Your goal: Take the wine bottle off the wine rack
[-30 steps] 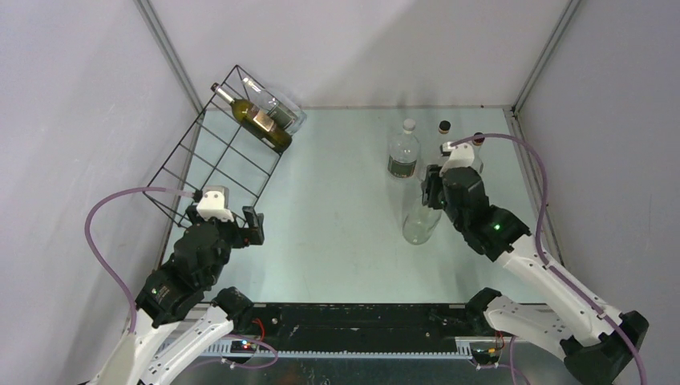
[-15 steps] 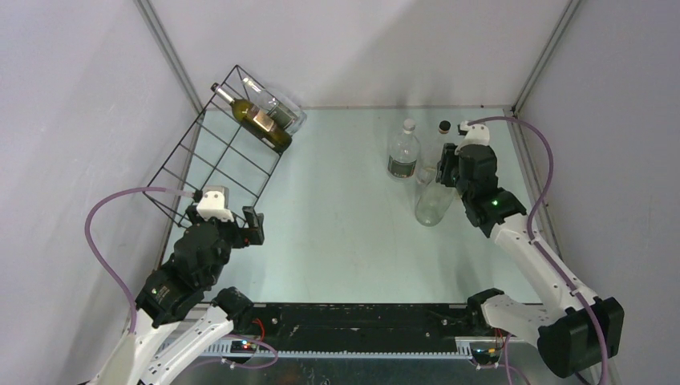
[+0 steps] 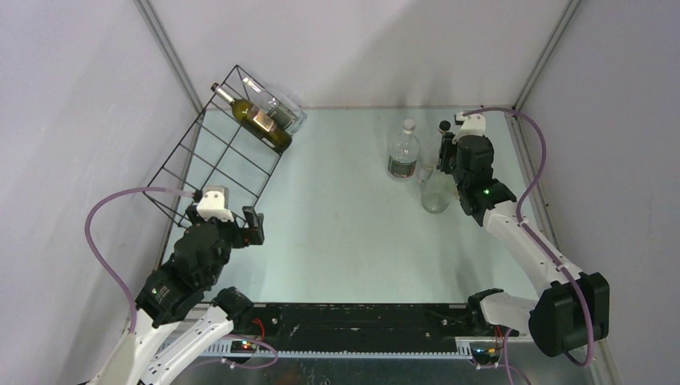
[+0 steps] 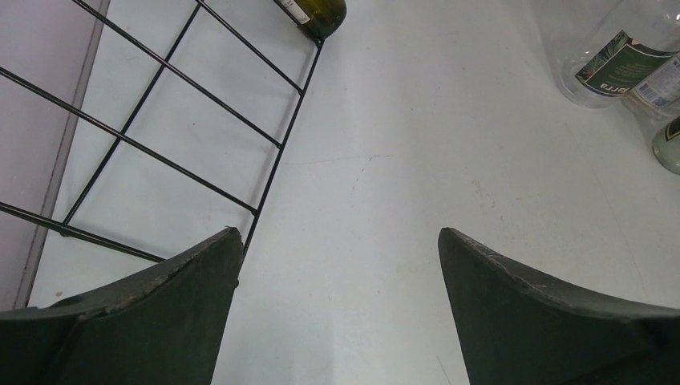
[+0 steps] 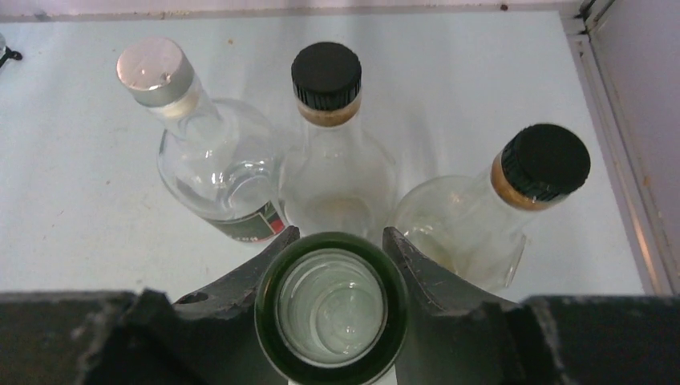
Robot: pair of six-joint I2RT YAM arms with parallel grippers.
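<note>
The clear, green-rimmed glass wine bottle (image 5: 331,309) stands upright at the far right of the pale table (image 3: 337,216). My right gripper (image 5: 337,234) pinches its open neck, well apart from the black wire-grid rack (image 3: 227,144) at far left. A silver-capped clear bottle (image 5: 210,172) and two black-capped ones (image 5: 337,168) (image 5: 481,216) stand just beyond it. My left gripper (image 4: 337,241) hangs spread wide beside the rack.

Overhead view from near side, wrist views close, angled down at table (image 3: 345,208), sharing labelled clear bottle (image 4: 617,68)
</note>
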